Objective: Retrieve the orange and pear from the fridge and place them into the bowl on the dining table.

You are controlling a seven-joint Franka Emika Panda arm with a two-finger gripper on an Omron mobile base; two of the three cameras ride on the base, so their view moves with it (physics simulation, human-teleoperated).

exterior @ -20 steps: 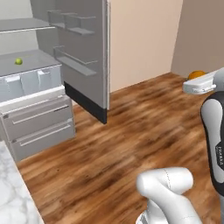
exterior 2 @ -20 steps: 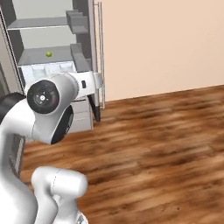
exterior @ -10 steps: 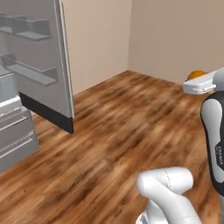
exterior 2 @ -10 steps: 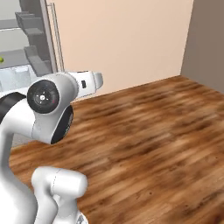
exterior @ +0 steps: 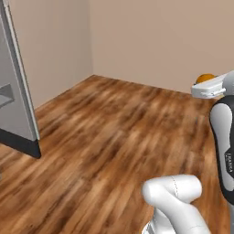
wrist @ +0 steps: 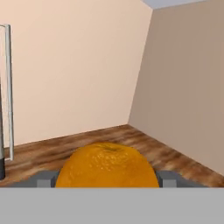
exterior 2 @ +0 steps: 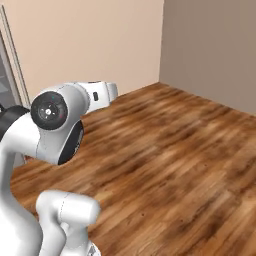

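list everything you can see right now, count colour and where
orange: one, bright orange, between the gripper's fingers at the bottom of the hand view; top shows at right edge of left base view
fridge: one open door, pale grey with black bottom strip, left edge of left base view; its bar handle at left of hand view
floor: brown wood planks, runs to the room corner
walls: two, beige, meet at a corner
gripper: one, grey fingers, shut on the orange
arm: one, white with dark joints

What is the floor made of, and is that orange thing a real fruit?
The floor looks like polished brown wood: long planks with streaky grain and a soft shine. The orange has dimpled, slightly glossy peel like a real fruit's skin, though the whole scene is rendered. It sits between the fingers.
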